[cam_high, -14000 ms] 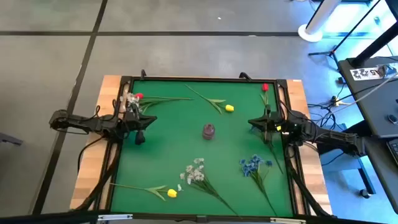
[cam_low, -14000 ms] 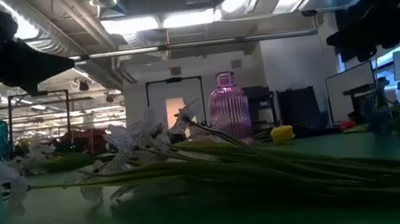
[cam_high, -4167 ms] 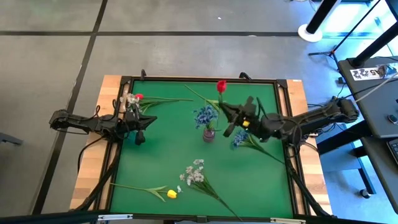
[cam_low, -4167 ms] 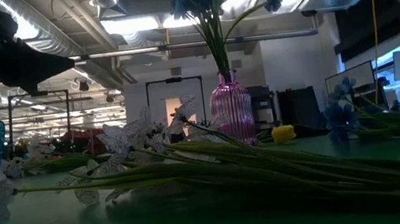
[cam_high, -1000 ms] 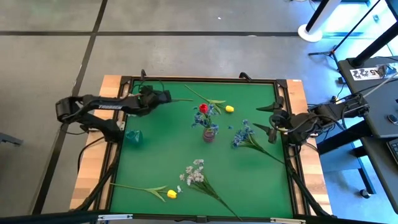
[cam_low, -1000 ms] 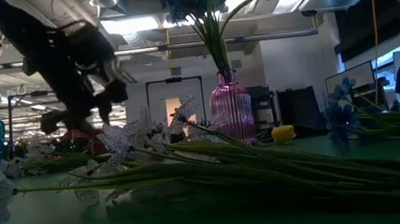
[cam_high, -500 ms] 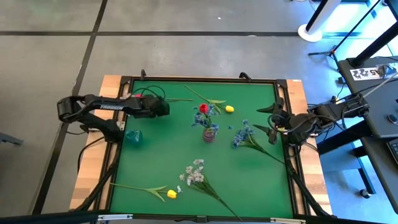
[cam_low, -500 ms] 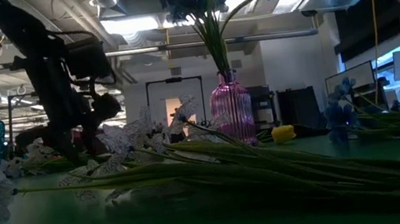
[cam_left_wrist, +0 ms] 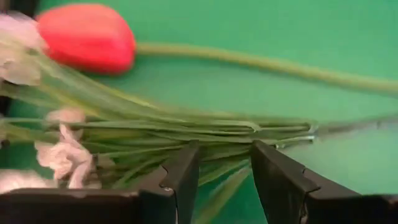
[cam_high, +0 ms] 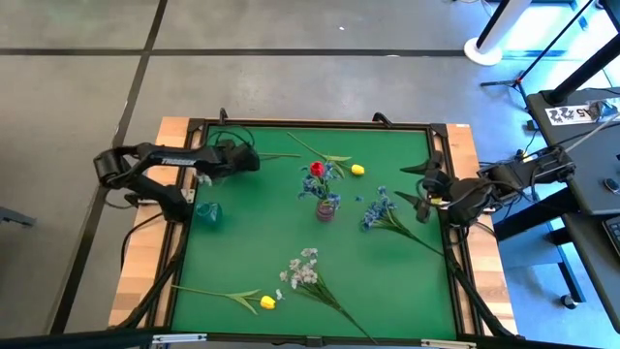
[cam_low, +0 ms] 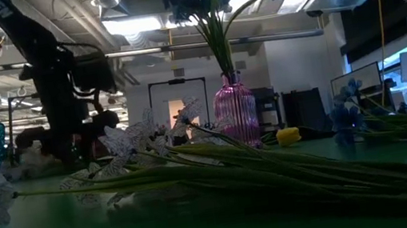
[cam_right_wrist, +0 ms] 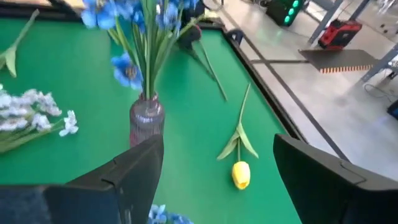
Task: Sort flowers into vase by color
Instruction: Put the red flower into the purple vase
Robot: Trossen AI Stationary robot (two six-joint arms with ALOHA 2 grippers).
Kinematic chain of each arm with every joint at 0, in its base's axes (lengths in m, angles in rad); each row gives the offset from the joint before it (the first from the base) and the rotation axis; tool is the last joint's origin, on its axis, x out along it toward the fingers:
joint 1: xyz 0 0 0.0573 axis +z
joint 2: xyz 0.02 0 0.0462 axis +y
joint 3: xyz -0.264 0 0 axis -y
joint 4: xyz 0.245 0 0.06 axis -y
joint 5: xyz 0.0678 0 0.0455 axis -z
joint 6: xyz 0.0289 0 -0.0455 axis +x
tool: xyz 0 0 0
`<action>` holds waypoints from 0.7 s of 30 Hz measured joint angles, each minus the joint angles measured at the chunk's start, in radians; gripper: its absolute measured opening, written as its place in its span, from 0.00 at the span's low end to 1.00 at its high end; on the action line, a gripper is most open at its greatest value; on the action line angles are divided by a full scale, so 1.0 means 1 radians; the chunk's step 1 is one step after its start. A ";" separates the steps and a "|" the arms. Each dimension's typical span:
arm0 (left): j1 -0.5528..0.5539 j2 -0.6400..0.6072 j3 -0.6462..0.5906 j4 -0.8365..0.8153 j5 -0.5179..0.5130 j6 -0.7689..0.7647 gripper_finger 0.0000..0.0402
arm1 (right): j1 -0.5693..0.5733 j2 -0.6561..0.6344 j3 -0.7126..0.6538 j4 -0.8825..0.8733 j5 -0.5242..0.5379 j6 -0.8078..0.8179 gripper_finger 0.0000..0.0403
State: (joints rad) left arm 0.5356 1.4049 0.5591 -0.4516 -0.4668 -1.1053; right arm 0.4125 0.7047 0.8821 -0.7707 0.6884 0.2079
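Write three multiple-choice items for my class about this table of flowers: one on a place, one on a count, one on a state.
1. Where is the left tool?
A. Over the white spray's stems, near the table's far-left corner
B. Above the pink vase
C. At the near edge

2. How many yellow tulip-like blooms lie on the green mat?
A. None
B. Two
C. Four

3. How is the right tool?
A. Shut on a stem
B. Open and empty
C. Holding the vase

Answers:
1 A: the left wrist view shows its fingers astride green stems beside a red tulip-like bloom.
2 B: one by the ribbed pink glass vase, one near the front.
3 B: its fingers are spread, nothing between them.
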 joint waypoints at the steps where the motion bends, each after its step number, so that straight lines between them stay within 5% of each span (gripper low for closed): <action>1: -0.013 0.002 0.000 -0.012 0.019 -0.002 0.35 | 0.000 0.000 -0.003 -0.009 0.000 0.006 0.75; 6: -0.149 -0.053 0.031 -0.092 0.178 -0.071 0.35 | 0.000 -0.001 -0.017 -0.022 0.000 0.025 0.75; 8: -0.217 -0.091 0.066 -0.123 0.125 -0.090 0.35 | 0.000 -0.001 -0.018 -0.022 0.000 0.024 0.75; 11: -0.250 -0.135 0.110 -0.153 -0.104 -0.138 0.35 | 0.000 -0.003 -0.018 -0.020 0.010 0.024 0.75; 15: -0.160 -0.125 0.107 -0.154 -0.123 -0.125 0.35 | 0.000 -0.003 -0.018 -0.020 0.027 0.023 0.75; 21: 0.041 -0.056 0.154 -0.126 0.115 0.231 0.35 | 0.000 -0.003 -0.018 -0.020 -0.004 0.026 0.75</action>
State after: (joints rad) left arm 0.5768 1.3487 0.7126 -0.5776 -0.3522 -0.8743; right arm 0.4120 0.7017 0.8642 -0.7910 0.6843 0.2340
